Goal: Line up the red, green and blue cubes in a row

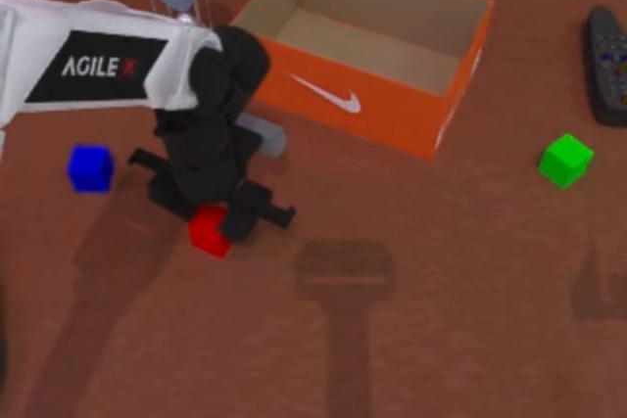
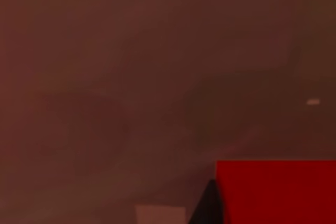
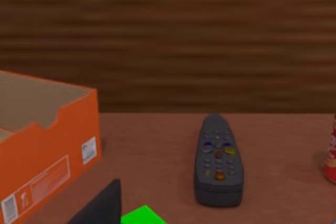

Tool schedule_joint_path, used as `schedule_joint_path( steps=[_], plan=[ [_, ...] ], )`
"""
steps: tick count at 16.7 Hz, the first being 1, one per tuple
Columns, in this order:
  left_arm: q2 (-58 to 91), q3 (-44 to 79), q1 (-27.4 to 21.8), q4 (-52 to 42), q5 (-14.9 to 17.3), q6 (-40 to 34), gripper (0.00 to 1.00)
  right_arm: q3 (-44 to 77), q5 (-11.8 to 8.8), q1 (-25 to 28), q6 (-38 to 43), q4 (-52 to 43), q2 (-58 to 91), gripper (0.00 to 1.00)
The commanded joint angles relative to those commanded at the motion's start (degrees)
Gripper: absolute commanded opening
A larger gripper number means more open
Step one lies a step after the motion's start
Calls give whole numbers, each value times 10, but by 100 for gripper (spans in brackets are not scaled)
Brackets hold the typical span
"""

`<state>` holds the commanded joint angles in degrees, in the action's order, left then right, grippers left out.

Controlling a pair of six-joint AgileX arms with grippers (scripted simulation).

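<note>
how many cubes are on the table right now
3. The blue cube sits at the table's left, the red cube under the left tool, and the green cube far right near the remote. None seems hidden.

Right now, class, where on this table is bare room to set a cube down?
Free: the wide stretch between the red cube and the green cube, in front of the shoebox. Crowded: around the left gripper near the blue cube.

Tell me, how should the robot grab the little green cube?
Probably from straight above, jaws closing on two opposite flat sides of the green cube. It sits alone on the table, with open space around it, clear of the remote and orange shoebox.
</note>
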<state>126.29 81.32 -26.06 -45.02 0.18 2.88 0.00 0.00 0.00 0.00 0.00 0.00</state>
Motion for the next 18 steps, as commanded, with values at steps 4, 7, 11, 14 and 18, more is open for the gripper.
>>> schedule_joint_path(
  steps=[4,7,11,14,18],
  plan=[
    [-23,10,1,-10,1,0,0,0,0,0,0,0,0,100],
    [-38,37,6,-52,1,-3,0,0,0,0,0,0,0,100],
    [-72,83,11,-137,0,-2,0,0,0,0,0,0,0,100],
    [-78,90,11,-146,0,-2,0,0,0,0,0,0,0,100],
    [-80,85,4,-145,0,-9,0,0,0,0,0,0,0,100]
  ],
)
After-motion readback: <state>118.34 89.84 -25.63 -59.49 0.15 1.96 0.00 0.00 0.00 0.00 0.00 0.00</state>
